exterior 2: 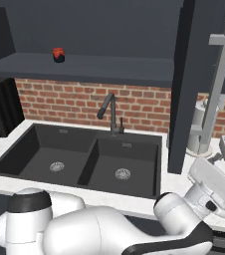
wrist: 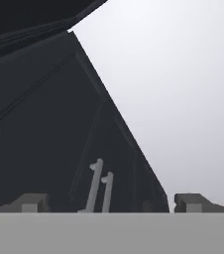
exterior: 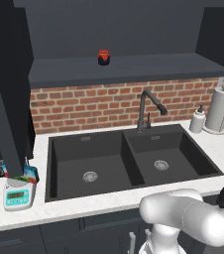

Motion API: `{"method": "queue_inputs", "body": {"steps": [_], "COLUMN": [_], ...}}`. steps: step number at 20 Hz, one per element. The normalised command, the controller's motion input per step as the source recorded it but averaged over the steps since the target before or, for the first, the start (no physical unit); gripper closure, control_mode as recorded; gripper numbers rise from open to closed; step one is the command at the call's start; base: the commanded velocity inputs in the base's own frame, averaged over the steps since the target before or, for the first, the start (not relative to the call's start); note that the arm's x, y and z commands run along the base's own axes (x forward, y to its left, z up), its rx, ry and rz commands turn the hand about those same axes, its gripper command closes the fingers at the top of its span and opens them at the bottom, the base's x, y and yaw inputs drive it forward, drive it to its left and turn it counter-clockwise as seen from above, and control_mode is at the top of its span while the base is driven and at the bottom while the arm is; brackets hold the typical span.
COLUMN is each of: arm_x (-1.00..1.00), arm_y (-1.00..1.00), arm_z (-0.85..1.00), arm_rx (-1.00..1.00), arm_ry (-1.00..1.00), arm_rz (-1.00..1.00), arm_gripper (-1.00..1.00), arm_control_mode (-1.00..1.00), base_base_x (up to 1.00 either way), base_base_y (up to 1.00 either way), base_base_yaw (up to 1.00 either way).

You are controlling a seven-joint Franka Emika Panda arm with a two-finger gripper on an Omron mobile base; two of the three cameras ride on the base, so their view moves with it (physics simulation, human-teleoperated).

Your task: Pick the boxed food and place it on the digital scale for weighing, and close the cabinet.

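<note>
1. The small squarish light-grey digital scale [exterior: 19, 195] with a teal front panel sits on the white countertop [exterior: 109, 204] to the left of the dark double-basin sink [exterior: 129, 161], seen from the left base view.
2. The flat blue boxed food [exterior: 27, 174] with green band lies on the scale's top, partly hidden behind the edge of an open dark charcoal-blue cabinet door [exterior: 7, 109].
3. In the right base view, another open cabinet door [exterior 2: 194, 84] with a long vertical silver bar handle [exterior 2: 218, 84] stands out over the counter, right of the sink.
4. The white arm's two-finger gripper [wrist: 113, 202] points up at dark cabinet panels; its jaws are spread wide and empty, well apart from the box.
5. A small red-lidded dark jar [exterior: 103, 57] rests on the open cabinet's shelf [exterior: 129, 67] above the brick wall.
</note>
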Motion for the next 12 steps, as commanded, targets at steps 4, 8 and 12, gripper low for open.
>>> {"method": "queue_inputs", "body": {"steps": [4,8,12], "arm_x": [0.07,0.10,0.11], "arm_y": [0.01,-0.04,-0.13], "arm_z": [0.16,0.20,0.27], "arm_rx": [-0.23,-0.24,-0.21], "arm_ry": [0.36,0.38,0.30], "arm_rz": [-0.01,0.00,0.00], "arm_gripper": [-1.00,-1.00,-1.00], "arm_control_mode": [-1.00,-1.00,-1.00], "base_base_x": [0.00,0.00,0.00], "base_base_y": [0.00,0.00,0.00], "base_base_yaw": [0.00,0.00,0.00]}}
